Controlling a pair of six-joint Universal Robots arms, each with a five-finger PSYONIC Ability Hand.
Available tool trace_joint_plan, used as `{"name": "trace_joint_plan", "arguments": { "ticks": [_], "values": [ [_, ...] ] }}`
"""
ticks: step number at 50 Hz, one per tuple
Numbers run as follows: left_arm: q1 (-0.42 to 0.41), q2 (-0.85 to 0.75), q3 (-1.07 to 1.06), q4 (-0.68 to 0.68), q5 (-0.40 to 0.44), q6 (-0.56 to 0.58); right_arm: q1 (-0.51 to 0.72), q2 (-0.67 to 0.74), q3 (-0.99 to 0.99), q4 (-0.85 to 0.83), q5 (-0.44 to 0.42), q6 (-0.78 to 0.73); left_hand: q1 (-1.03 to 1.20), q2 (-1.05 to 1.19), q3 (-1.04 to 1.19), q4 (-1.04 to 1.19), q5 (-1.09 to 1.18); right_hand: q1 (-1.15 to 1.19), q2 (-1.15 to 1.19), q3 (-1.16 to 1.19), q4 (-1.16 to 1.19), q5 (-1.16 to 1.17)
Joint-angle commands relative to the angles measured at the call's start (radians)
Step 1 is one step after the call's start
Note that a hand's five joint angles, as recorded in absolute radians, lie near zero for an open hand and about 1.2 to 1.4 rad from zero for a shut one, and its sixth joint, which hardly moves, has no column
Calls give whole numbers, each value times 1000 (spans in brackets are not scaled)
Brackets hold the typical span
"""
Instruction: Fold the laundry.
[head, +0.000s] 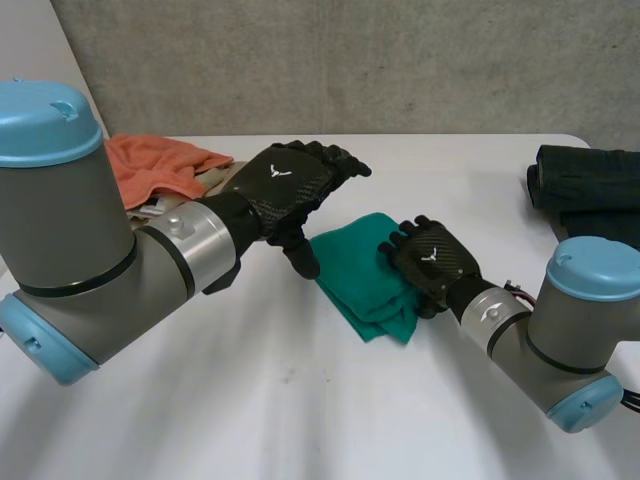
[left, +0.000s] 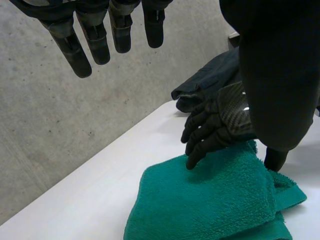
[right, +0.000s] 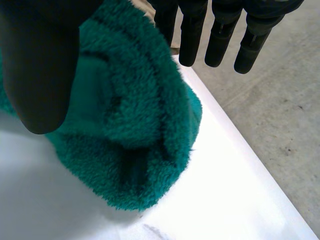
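Two hands meet near the middle of the head view. The left hand (head: 290, 190) hovers over the white table (head: 300, 400), fingers straight, holding nothing. The right hand (head: 432, 262) rests on the folded green towel (head: 355, 265) at centre, fingers extended, not gripping. An orange cloth (head: 160, 165) lies upper left, dark garments (head: 590, 185) upper right.

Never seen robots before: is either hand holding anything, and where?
Nothing is held: the left hand hovers open; the right hand rests straight-fingered on the green towel.
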Motion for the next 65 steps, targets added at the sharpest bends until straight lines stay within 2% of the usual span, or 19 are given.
{"name": "trace_joint_plan", "arguments": {
  "ticks": [1, 15, 51, 52, 55, 56, 57, 63, 65],
  "values": [
    [-5, -9, -2, 0, 1, 0, 0, 52, -15, -3, -15, -72, 18, 6, 0, 10, -10, -19, -39, 4, 0, 41],
    [-5, -23, -2, -1, 2, 0, 9, 114, -80, -6, -12, -118, 18, 6, 0, 10, -10, 131, 111, 153, 149, 190],
    [6, -25, -15, -4, 4, 2, 25, 242, -301, -5, 0, -72, 20, 9, 3, 13, -7, 222, 202, 244, 240, 281],
    [6, -23, -15, -4, 4, 2, 28, 245, -305, -5, 0, -70, 20, 9, 3, 13, -7, 248, 228, 271, 267, 308],
    [6, -25, -15, -4, 4, 2, 32, 259, -324, -5, -4, -66, 20, 9, 3, 13, -7, 556, 535, 578, 574, 615],
    [6, -25, -15, -4, 4, 2, 34, 260, -334, -5, -7, -58, 20, 9, 3, 13, -7, 836, 815, 858, 854, 895],
    [7, -23, -15, -4, 4, 2, 34, 260, -340, -5, -6, -52, 20, 9, 3, 13, -7, 1020, 1000, 1043, 1039, 1080],
    [9, -22, -12, -3, 4, 2, 29, 231, -412, -17, 2, 75, 20, 9, 3, 13, -7, 1022, 1002, 1045, 1041, 1082],
    [11, -22, -9, -3, 4, 2, 22, 161, -474, -26, 34, 193, 20, 9, 3, 13, -7, 1022, 1002, 1045, 1041, 1082]
  ]
}}
